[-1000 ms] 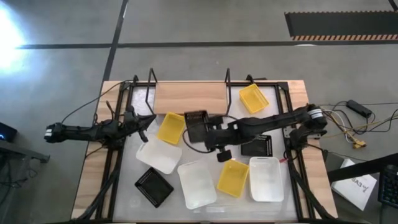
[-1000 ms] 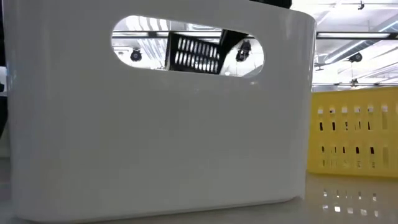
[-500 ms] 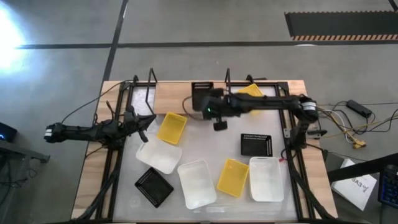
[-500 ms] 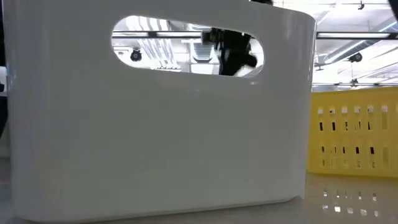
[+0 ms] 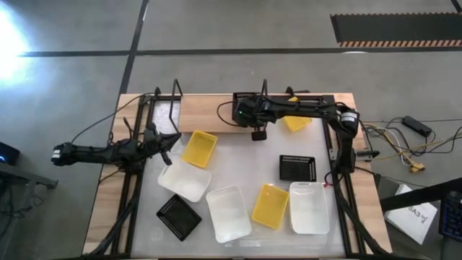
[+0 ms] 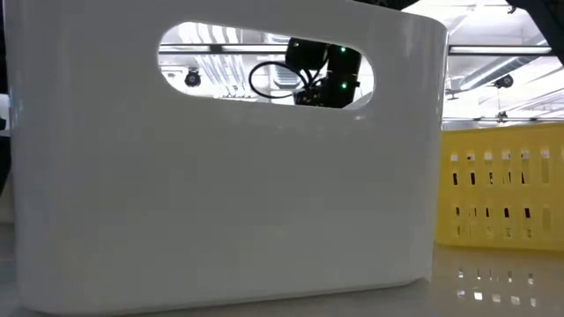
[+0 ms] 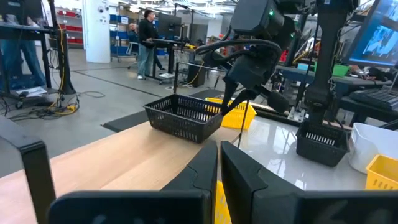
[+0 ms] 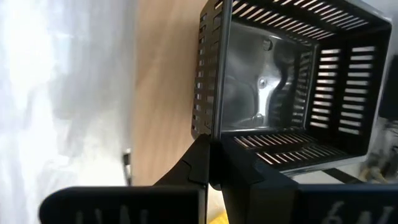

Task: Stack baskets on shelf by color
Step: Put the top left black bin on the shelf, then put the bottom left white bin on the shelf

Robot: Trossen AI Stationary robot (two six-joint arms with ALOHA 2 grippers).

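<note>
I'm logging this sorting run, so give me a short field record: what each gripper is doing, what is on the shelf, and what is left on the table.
right gripper: shut on black basket wall, over the shelf
left gripper: shut, empty, at table's left edge
on shelf: that one black basket, right end
on table: three white, three yellow, two black baskets

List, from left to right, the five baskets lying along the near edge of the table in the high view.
Black basket → white basket → yellow basket → white basket; only four lie along that edge.
</note>
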